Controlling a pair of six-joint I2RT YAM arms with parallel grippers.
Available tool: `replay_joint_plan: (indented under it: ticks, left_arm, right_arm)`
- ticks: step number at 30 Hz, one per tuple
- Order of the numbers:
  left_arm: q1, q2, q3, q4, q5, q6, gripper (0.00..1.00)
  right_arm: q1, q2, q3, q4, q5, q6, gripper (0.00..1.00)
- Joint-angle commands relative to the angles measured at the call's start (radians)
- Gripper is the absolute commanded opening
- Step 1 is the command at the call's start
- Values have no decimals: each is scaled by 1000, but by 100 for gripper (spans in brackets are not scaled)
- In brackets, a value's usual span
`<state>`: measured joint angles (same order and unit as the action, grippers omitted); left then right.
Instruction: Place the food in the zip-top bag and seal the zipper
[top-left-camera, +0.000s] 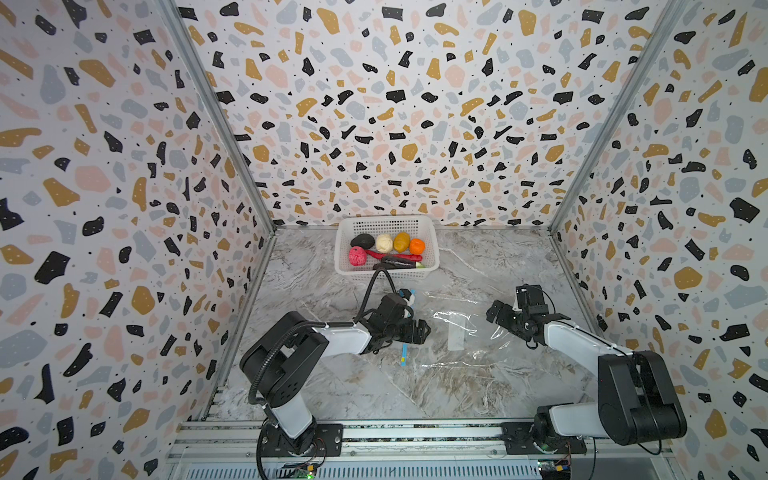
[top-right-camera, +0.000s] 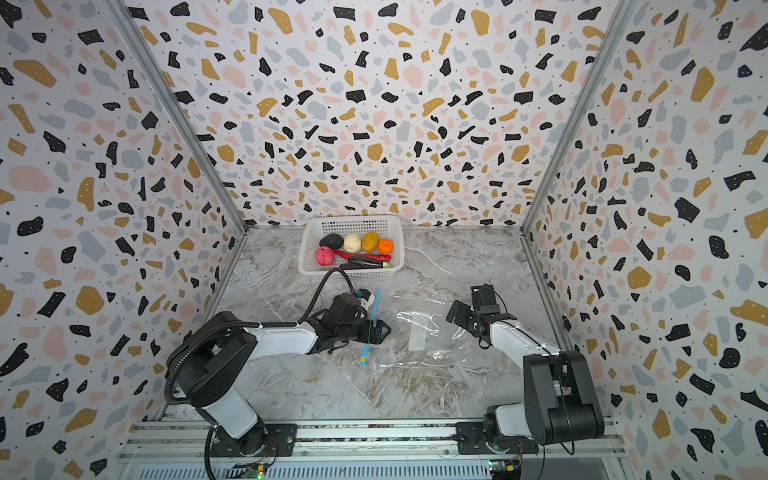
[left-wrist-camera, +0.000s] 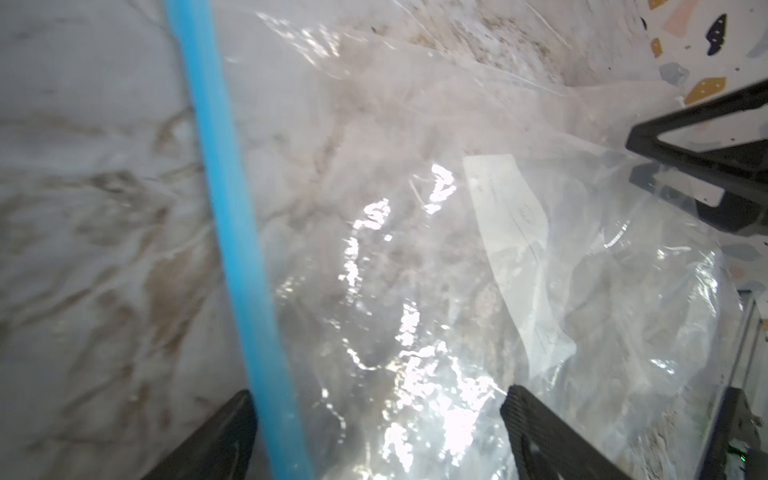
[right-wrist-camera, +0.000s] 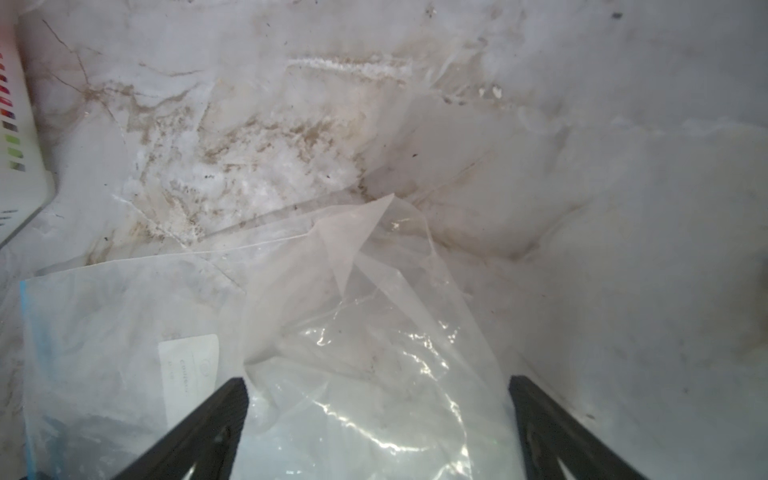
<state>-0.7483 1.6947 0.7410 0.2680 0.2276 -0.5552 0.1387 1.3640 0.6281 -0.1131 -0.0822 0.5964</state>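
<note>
Tabletop (top-left-camera: 311, 386): grey-white marbled surface, brown veining.
Basket (top-left-camera: 384, 224): white, perforated, standing mid far edge.
Zip-top bag (top-left-camera: 478, 332): clear, crinkled, lying flat right of centre.
Zipper (top-right-camera: 375, 305): light blue strip, bag's side nearest left edge.

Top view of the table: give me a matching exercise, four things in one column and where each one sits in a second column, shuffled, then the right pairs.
Things
1. orange
2. pink ball
3. blue zipper strip
4. white label

Places
A. flat on the middle of the clear bag
B. in the white basket, right end of the far row
C. along the bag's left edge
D. in the basket, left end of the near row

Pairs: 1-B, 2-D, 3-C, 4-A
</note>
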Motion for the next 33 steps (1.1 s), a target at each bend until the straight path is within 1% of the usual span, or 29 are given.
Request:
replay_joint_plan:
  ticks: [1, 5, 7, 9, 11, 14, 16, 18, 19, 21, 23, 25, 27, 28, 30, 33]
  left_arm:
    - [-30, 30, -57, 17, 51, -41, 92]
    - [-60, -1, -76, 21, 45, -56, 90]
    - [-72, -18, -82, 16, 34, -63, 90]
    - [-72, -48, -100, 12, 16, -75, 89]
    - [-67, -97, -123, 1, -34, -84, 89]
    - [-34, -172, -157, 13, -73, -110, 89]
    - [-9, -202, -168, 14, -77, -120, 89]
    - [14, -231, -187, 19, -82, -135, 89]
    - [28, -249, -206, 23, -88, -143, 89]
    - [64, -295, -244, 16, -93, -153, 88]
    - [125, -348, -279, -33, -98, -140, 89]
    - [194, -401, -313, -86, -101, -128, 89]
    - [249, -436, -342, -107, -101, -137, 88]
    - [272, -446, -347, -124, -100, -138, 87]
    - [298, -451, -347, -156, -102, -134, 86]
    - [336, -466, -364, -182, -104, -122, 86]
  right_arm:
    - [1, -8, 59, -5, -23, -53, 100]
    - [-2, 29, 108, -42, -6, -84, 100]
    - [-2, 38, 142, -83, 43, -106, 100]
    - [0, 37, 197, -161, 122, -137, 100]
    - [13, 23, 236, -221, 190, -154, 100]
    - [40, 5, 293, -302, 313, -161, 100]
    - [55, 10, 333, -346, 373, -168, 100]
    - [124, 19, 380, -394, 459, -160, 98]
    - [177, 27, 405, -418, 505, -146, 98]
    - [294, 56, 450, -463, 549, -105, 97]
    - [429, 109, 503, -535, 591, -48, 96]
    - [540, 175, 564, -596, 635, 0, 95]
    - [621, 248, 638, -639, 654, 31, 94]
    - [659, 291, 677, -655, 660, 40, 90]
    - [721, 362, 743, -679, 652, 66, 90]
    - [798, 460, 816, -687, 651, 72, 90]
